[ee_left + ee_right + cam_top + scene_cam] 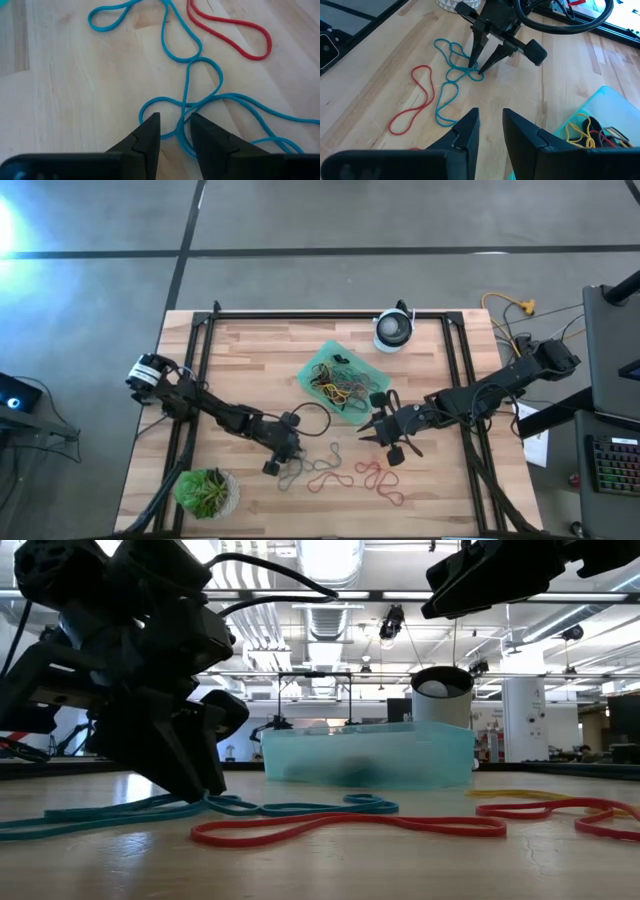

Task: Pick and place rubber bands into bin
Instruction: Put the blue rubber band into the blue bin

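Rubber bands (340, 471) lie loose on the pale wooden table (250, 355), between the two arms and near the front edge: a tangle of thin blue loops (192, 75) and, beside them, red ones (412, 107). More bands in yellow, red and black fill the bin (318, 365), a shallow mint-green tray set near the middle of the table, back from the loose ones. A round white-and-black device (393, 330) stands behind the bin at the far edge, and a green potted plant (205, 492) sits at the front corner on the left arm's side. Beyond the table the low view shows a large hall with ceiling pipes, ducts and bright lights; grey floor surrounds the table from above.

The left gripper (174, 131) is down at the table with its fingertips touching the surface, partly open. A blue strand runs through the narrow gap between its fingers (150, 131), not yet pinched and not lifted. The right gripper (490, 122) hangs in the air beside the bin, clear of the table, its fingers a little apart with nothing between them.
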